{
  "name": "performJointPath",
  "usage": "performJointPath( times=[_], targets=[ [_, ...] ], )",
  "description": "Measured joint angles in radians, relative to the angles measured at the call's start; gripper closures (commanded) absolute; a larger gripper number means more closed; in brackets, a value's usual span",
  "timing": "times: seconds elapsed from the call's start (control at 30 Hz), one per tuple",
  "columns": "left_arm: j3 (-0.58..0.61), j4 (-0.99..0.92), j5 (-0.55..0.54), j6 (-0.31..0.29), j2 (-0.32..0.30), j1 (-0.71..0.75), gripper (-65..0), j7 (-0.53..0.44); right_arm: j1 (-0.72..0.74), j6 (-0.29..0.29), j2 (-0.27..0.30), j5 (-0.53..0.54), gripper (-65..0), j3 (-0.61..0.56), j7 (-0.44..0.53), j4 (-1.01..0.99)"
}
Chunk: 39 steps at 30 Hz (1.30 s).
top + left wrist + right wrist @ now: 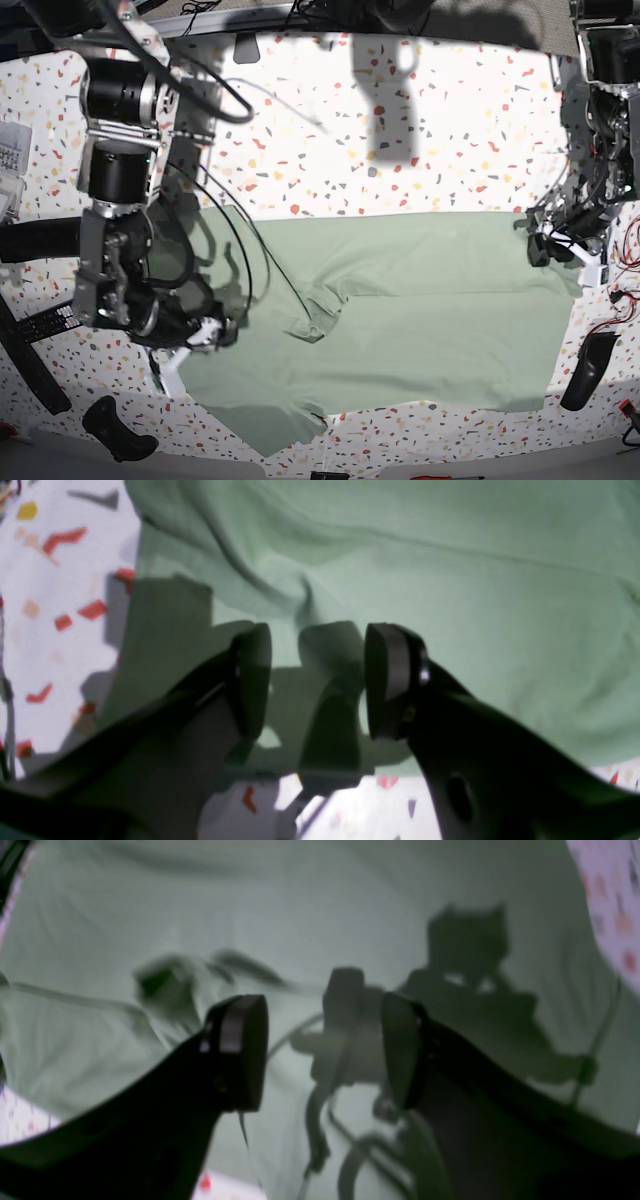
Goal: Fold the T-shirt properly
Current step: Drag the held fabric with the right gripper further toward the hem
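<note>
Two grippers parted, both over the T-shirt [400,310], nothing held.

Left gripper [317,680]: jaws apart, empty, only green cloth in the gap; shirt fabric runs ahead of it and off to its right, and the speckled table [60,640] shows to its left and just behind the fingertips. Right gripper [325,1050]: jaws apart, blurred, empty; shirt spread beneath and ahead, with a rumpled fold ahead-left of its left finger [240,1055]. Base view: shirt lies flat between the two arms.

Wrist views dim and blurred; hard shadows cross the T-shirt [420,300].
</note>
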Motion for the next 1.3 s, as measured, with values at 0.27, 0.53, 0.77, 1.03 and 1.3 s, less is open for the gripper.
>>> performJointPath(
  times=[0.27, 0.53, 0.77, 1.03, 1.3],
  targets=[
    [0.000, 0.000, 0.000, 0.000, 0.000, 0.000, -27.5, -0.015, -0.016, 0.007, -0.009, -0.006, -30.7, 0.015, -0.049, 0.000],
    [0.000, 0.000, 0.000, 0.000, 0.000, 0.000, -27.5, -0.014, -0.027, 0.006, -0.017, -0.062, -30.7, 0.015, -0.005, -0.031],
    [0.000, 0.000, 0.000, 0.000, 0.000, 0.000, -27.5, -0.014, -0.024, 0.006, -0.036, -0.082, -30.7, 0.014, 0.055, -0.111],
    [0.000, 0.000, 0.000, 0.000, 0.000, 0.000, -27.5, -0.014, -0.026, 0.006, -0.042, -0.085, -30.7, 0.014, 0.089, -0.172],
    [0.000, 0.000, 0.000, 0.000, 0.000, 0.000, -27.5, -0.014, -0.027, 0.006, -0.044, -0.082, -30.7, 0.014, 0.112, -0.172]
  ],
)
